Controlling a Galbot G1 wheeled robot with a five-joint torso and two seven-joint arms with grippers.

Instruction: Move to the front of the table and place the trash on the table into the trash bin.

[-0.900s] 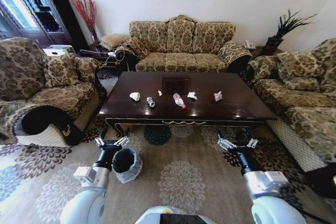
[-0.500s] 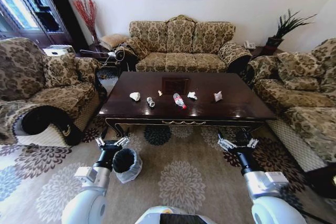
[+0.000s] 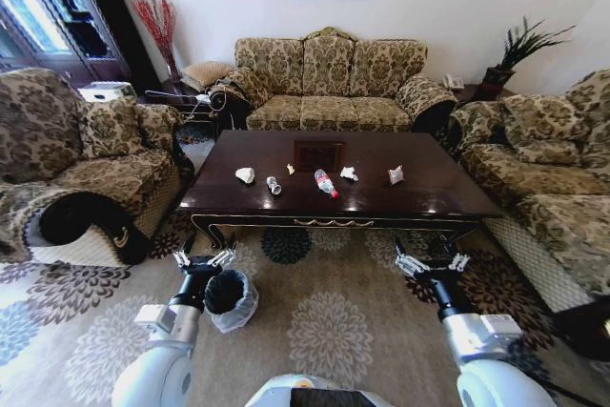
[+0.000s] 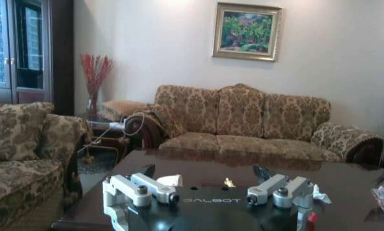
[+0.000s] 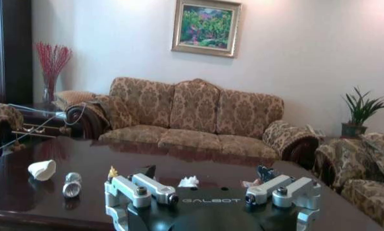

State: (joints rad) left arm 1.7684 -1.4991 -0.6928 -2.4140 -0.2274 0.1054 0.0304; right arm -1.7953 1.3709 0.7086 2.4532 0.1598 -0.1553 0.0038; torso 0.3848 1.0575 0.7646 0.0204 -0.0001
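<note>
Overhead: table [image 3: 419,188] bearing trash [image 3: 326,182] mid-top; bin [image 3: 230,297] on carpet beside left gripper [image 3: 204,259], spread, empty. Right gripper [image 3: 431,262] likewise spread, before table.
Left wrist: fingers [image 4: 143,187] apart, table beyond.
Right wrist: fingers [image 5: 147,188] apart, wads [image 5: 43,169] on table.

The table [image 3: 419,183] is dark, glossy wood — its top mirrors the crumpled paper wads [image 3: 245,174] and clear plastic bottle [image 3: 326,182]. The trash bin [image 3: 230,299] wears a black bag under pale translucent plastic — slightly shiny.
</note>
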